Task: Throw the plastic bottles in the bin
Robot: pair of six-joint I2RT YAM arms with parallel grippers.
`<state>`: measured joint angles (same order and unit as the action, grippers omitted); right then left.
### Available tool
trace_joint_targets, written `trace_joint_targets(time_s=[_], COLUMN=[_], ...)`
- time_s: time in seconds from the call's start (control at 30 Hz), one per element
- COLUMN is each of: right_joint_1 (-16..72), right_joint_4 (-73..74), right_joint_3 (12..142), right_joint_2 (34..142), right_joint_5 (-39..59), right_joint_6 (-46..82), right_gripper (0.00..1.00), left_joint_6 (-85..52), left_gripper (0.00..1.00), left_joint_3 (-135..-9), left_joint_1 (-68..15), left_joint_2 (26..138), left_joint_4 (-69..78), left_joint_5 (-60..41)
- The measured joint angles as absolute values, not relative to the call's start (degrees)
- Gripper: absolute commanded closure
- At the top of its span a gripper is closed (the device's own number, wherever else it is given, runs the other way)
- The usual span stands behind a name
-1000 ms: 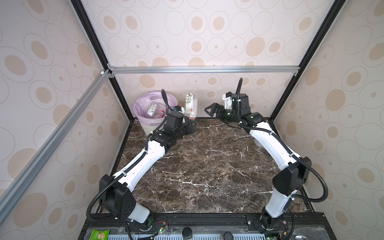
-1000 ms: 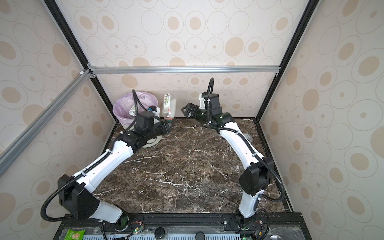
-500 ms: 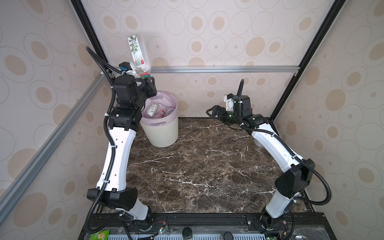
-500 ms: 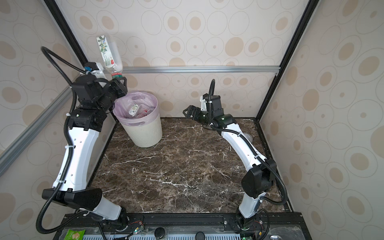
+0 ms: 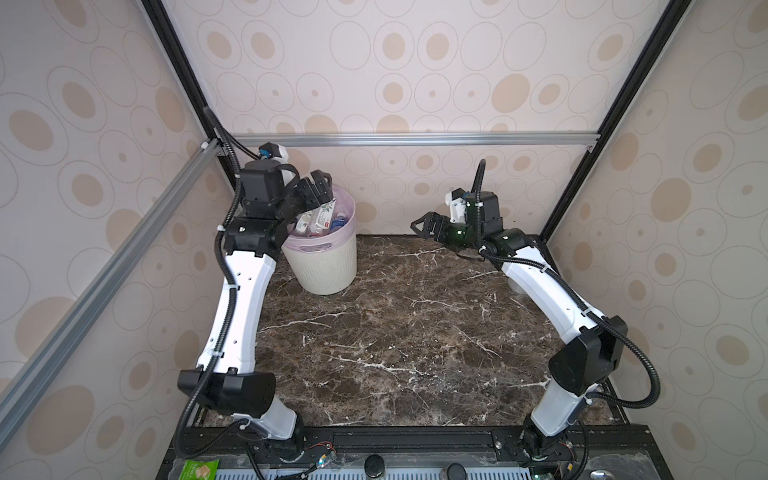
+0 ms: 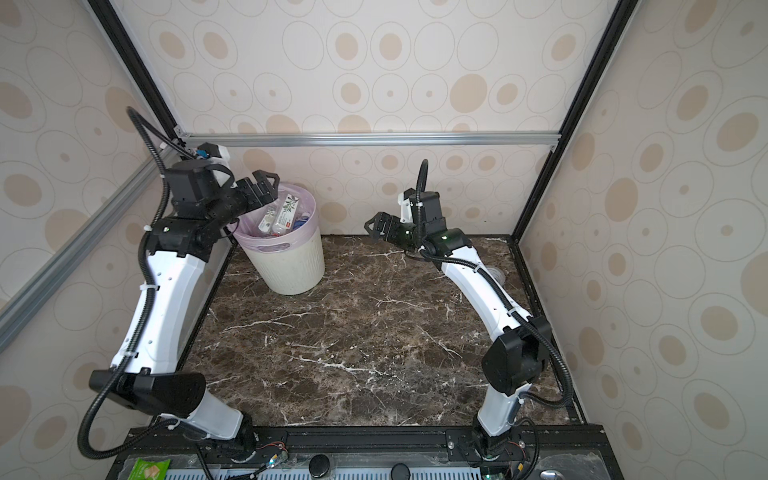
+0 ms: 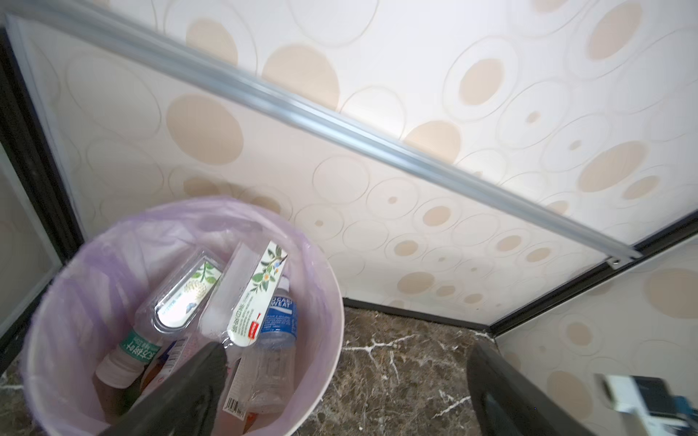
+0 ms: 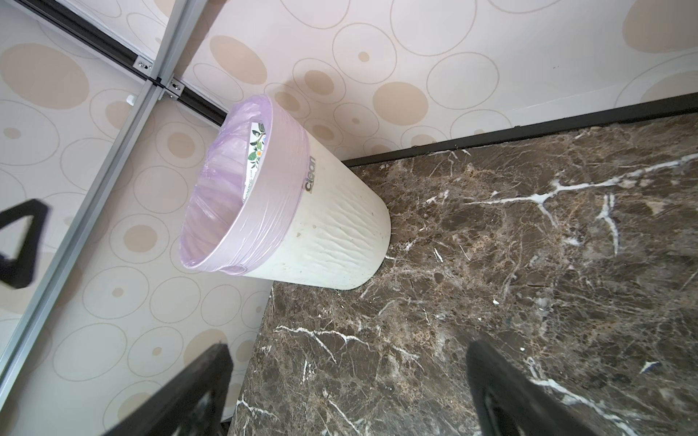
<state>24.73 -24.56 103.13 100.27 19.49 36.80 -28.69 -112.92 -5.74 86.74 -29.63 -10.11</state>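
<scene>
Left wrist view: left end effector [image 7: 344,351] wide open, empty; plastic bottles [image 7: 245,298] in bin [image 7: 68,309] just below it. Right end effector [image 5: 422,224] wide open, empty, over tabletop [image 5: 395,332].

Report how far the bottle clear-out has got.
Done: several plastic bottles lie in the bin, a flowered-label bottle leaning on top. In hand: nothing; the left end effector hangs open over the bin's rim, and the right end effector is open and empty above the table. Left: no bottle shows on the table, so the job looks finished, though the arms hide parts of it.
</scene>
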Motion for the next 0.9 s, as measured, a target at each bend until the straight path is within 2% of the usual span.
trace_joint_targets(time_s=[0.13, 0.47, 0.77, 0.9], right_joint_1=[24.7, 20.9, 18.9, 18.7], right_joint_4=[-25.7, -24.3, -15.0, -9.2], right_joint_3=[102.6, 82.6, 63.6, 56.4], right_joint_2=[100.1, 90.4, 83.5, 83.1], right_joint_5=[16.7, -1.6, -19.5, -25.0], right_joint_6=[34.3, 25.7, 16.1, 11.3], right_gripper=[0.00, 0.00, 0.00, 0.00], left_joint_6=[-26.9, -14.9, -13.0, -12.1], left_gripper=[0.01, 0.01, 0.01, 0.01], left_joint_3=[-105.0, -53.7, -33.3, -27.9], left_joint_1=[-5.8, -6.8, -6.8, -6.8], left_joint_2=[79.1, 60.4, 53.4, 56.2], left_joint_4=[-23.1, 0.7, 12.3, 15.6], left_joint_5=[-10.0, -2.3, 11.9, 18.6])
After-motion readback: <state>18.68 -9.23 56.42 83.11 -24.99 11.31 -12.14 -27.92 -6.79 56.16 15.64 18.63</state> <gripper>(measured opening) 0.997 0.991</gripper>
